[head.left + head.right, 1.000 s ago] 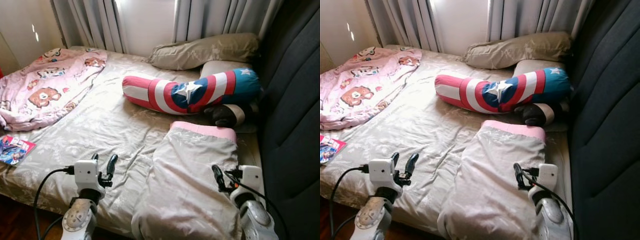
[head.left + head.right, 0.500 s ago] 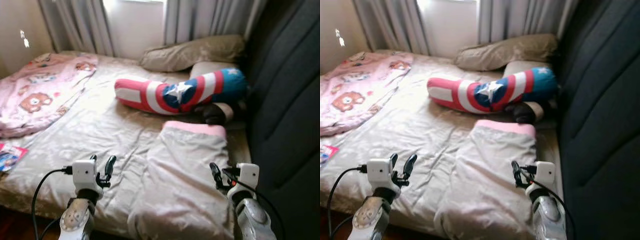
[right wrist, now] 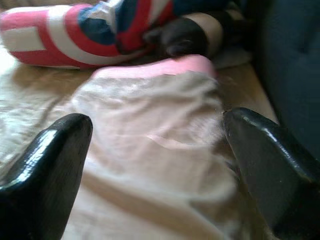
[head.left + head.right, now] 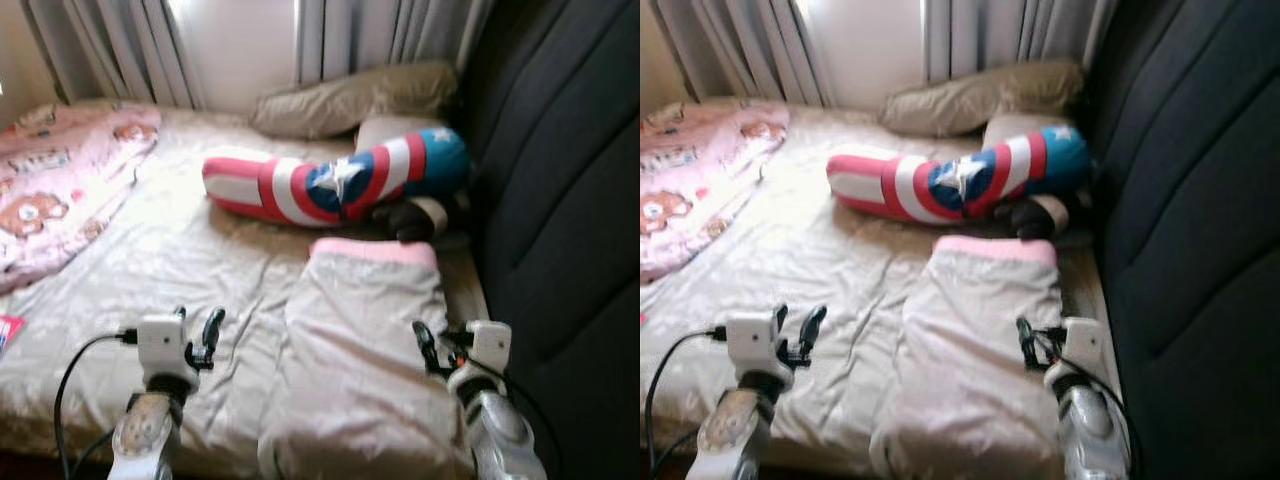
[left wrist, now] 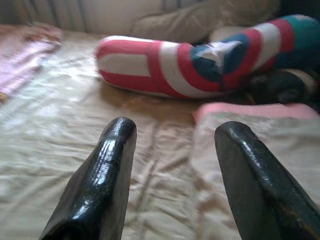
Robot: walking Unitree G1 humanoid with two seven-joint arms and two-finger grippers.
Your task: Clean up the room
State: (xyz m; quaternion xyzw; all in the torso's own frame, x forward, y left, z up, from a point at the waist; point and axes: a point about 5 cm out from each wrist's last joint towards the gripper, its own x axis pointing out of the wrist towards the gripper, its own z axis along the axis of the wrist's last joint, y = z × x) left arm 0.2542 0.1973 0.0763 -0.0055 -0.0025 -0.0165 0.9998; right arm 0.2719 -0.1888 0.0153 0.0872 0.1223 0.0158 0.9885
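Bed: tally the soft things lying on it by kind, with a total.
Pillows: 3 (tan, beige, star-striped bolster)
Blankets: 2 (pink bear print, folded pink-edged)
Dark plush: 1
Total: 6

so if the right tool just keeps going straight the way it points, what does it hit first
Most likely the striped bolster pillow or the dark plush by it, which lie ahead beyond the open right tool's fingers. Depth is unclear, but the folded beige blanket with the pink edge lies below the tool's path.
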